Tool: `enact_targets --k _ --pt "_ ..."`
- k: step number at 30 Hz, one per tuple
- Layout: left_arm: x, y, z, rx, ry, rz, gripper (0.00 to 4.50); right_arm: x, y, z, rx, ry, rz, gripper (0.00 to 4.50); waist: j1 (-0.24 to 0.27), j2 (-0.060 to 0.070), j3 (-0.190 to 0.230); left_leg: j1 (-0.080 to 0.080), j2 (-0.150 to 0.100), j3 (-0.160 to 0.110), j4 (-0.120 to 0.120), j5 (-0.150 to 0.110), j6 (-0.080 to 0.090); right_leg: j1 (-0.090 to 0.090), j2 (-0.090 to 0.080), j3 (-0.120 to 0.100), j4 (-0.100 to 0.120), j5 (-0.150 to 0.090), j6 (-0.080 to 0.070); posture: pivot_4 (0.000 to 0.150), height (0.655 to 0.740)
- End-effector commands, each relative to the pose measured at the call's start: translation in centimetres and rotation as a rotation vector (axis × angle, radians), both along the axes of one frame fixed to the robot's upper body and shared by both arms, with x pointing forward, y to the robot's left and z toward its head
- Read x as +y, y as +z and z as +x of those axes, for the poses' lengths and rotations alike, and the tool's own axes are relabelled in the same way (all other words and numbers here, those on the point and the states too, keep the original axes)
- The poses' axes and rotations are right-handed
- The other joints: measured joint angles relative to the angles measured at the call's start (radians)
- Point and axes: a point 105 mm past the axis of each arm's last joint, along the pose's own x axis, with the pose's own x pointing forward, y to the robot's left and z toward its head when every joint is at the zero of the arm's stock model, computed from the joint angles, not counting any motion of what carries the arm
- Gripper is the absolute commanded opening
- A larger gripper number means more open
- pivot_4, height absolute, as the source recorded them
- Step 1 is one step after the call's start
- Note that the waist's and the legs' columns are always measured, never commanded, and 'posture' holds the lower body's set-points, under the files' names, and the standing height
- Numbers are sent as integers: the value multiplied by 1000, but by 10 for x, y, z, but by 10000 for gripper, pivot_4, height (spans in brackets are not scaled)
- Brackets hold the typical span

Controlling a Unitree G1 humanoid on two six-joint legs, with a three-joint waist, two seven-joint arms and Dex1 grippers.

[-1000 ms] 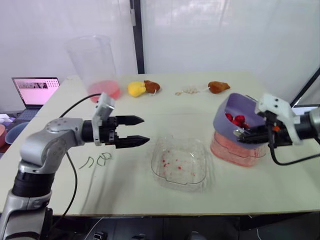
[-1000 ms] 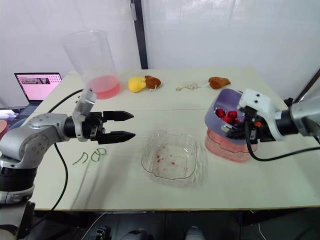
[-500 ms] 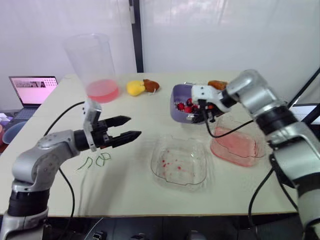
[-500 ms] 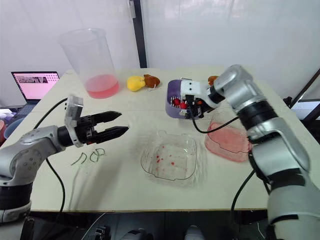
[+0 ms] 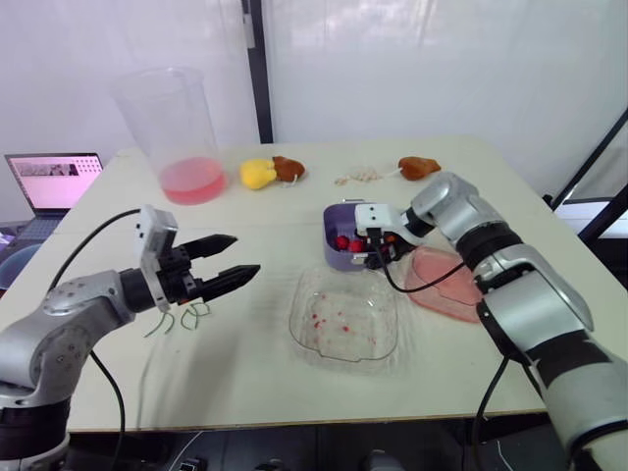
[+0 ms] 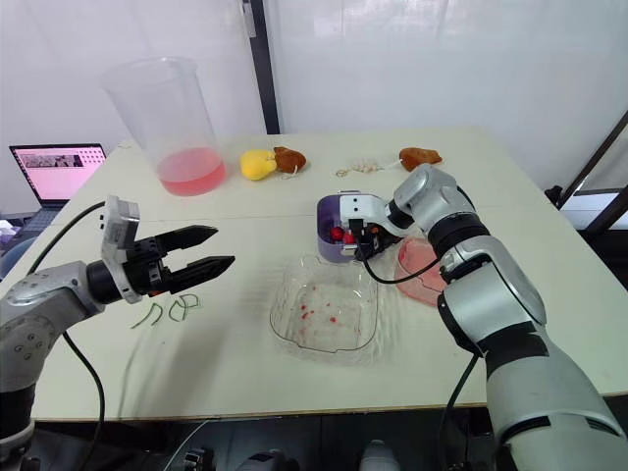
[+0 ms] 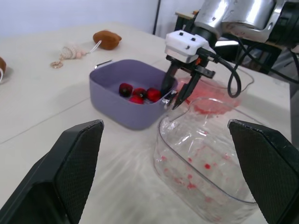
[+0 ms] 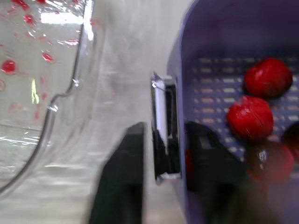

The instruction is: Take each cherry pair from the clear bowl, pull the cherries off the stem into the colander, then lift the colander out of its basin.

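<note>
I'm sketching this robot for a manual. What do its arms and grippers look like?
Both arms are silver-grey, built of rounded segments with black joints. Each ends in a white wrist housing carrying two black tapered fingers, on the left gripper and the right gripper alike. A loose black cable runs outside each arm. No markings are legible.

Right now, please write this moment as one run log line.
right gripper opening at colander rim | colander out of basin, beside bowl, cherries inside | left gripper open near stems
</note>
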Motion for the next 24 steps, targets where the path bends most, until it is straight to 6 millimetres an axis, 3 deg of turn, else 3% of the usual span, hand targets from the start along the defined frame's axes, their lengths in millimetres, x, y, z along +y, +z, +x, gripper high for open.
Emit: enact_targets --k 1,3,6,9,12,15,17,20,24 --pt "1 8 -3 -38 0 6 45000 5 35 3 -73 17 52 34887 -2 0 0 0 0 0 0 0 0 0 0 0 0 0 0 1500 7400" --pt "2 6 2 -31 28 24 45000 2 55 4 -106 -1 100 44685 -3 1 0 0 0 0 -1 0 0 0 0 0 0 0 0 1500 7400" --pt "5 0 8 -22 57 58 45000 -10 91 0 -151 -38 223 44685 1 1 0 0 0 0 -1 0 0 -1 0 0 0 0 0 1500 7400" --pt "8 -5 13 -32 78 64 45000 -37 133 -14 -199 -98 420 44685 6 1 0 0 0 -1 -1 0 0 0 0 0 0 0 0 1500 7400" --pt "11 -11 17 -26 85 86 45000 -51 152 -29 -231 -130 570 44685 11 1 0 0 -1 -1 -1 0 0 0 0 0 0 0 0 1500 7400" --pt "18 -19 19 -14 89 129 45000 -86 156 -66 -309 -192 717 44685 23 0 0 0 0 -1 -1 0 0 0 0 0 -1 0 0 1500 7400" --pt "21 -20 18 -18 88 138 45000 -114 153 -85 -346 -325 781 44685 34 1 0 -1 0 1 -1 0 0 -1 0 0 0 0 0 1500 7400" --pt "41 -22 20 -3 113 170 45000 -157 133 -119 -528 -445 704 44685 43 2 0 -6 0 1 3 0 0 -5 -1 1 1 0 0 1500 7400" --pt "56 -22 22 5 117 194 45000 -194 109 -147 -618 -602 681 44685 46 4 -1 -5 0 5 3 0 0 -6 -1 2 2 0 0 1500 7400"
